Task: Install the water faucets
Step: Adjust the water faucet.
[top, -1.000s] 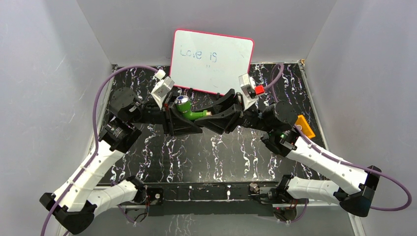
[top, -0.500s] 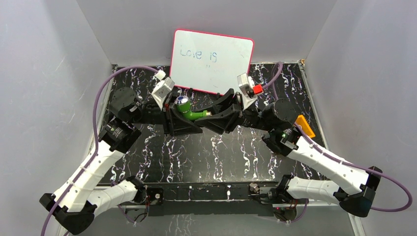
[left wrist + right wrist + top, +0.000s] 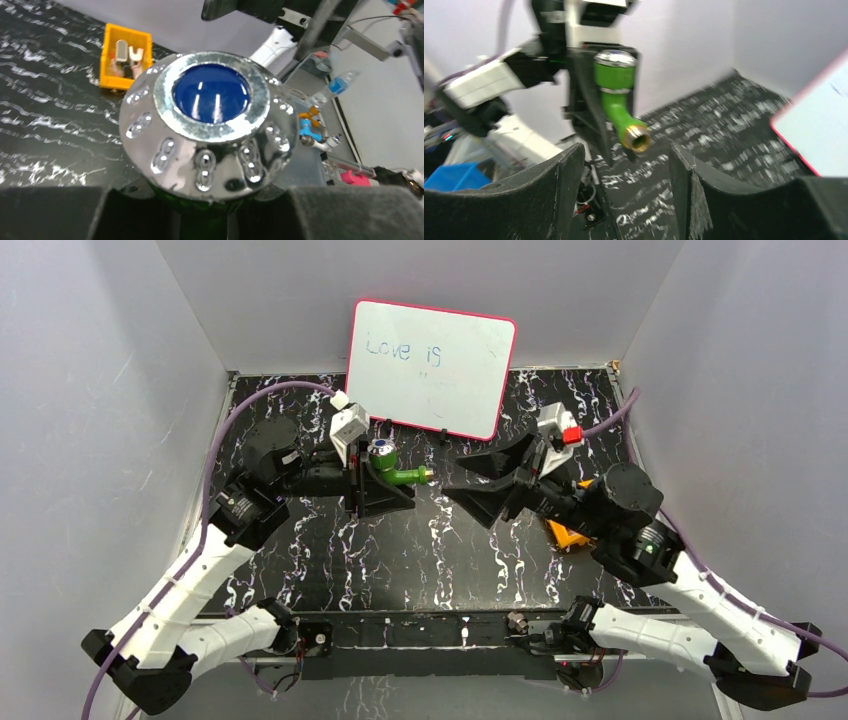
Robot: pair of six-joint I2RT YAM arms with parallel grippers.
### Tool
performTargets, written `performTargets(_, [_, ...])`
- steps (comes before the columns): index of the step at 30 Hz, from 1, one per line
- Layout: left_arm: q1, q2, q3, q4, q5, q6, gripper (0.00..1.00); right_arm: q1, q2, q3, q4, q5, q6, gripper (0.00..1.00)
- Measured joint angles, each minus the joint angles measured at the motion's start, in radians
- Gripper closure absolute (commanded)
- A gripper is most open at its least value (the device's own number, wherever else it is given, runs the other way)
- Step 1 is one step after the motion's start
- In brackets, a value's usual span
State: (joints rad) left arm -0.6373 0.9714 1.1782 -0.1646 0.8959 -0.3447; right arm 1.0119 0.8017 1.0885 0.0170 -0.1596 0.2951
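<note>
Withdrawn rightward, right gripper (image 3: 452, 478) spread, empty. Small green plastic tap with blue-and-silver knob (image 3: 398, 476) pinched aloft by left gripper (image 3: 377, 481). Not yet installed anywhere.

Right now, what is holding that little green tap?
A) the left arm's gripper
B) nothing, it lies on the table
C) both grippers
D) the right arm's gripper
A: the left gripper is shut on the green tap, and the right gripper stands open, apart from it.
</note>
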Motion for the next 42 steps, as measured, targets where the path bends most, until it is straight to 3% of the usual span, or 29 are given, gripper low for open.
performTargets(5, [0.0, -0.018, -0.002, -0.097, -0.115, 0.051, 1.0, 0.002, 0.0, 0.042, -0.265, 0.27, 0.069, 0.33])
performTargets(9, [0.0, -0.05, -0.007, -0.12, -0.152, 0.07, 1.0, 0.0, 0.037, 0.039, -0.387, 0.306, 0.108, 0.3])
performTargets(16, [0.0, -0.058, -0.008, -0.118, -0.09, 0.076, 1.0, 0.0, 0.012, -0.074, -0.165, 0.058, 0.112, 0.3])
performTargets(24, [0.0, -0.059, -0.014, -0.063, 0.005, 0.048, 1.0, 0.0, 0.047, -0.076, 0.125, -0.084, 0.053, 0.36])
performTargets(32, [0.0, -0.059, -0.014, -0.045, 0.032, 0.034, 1.0, 0.002, 0.138, -0.063, 0.201, -0.161, 0.042, 0.58])
performTargets(42, [0.0, -0.059, -0.014, -0.026, 0.04, 0.029, 1.0, 0.003, 0.138, -0.063, 0.233, -0.185, 0.043, 0.64])
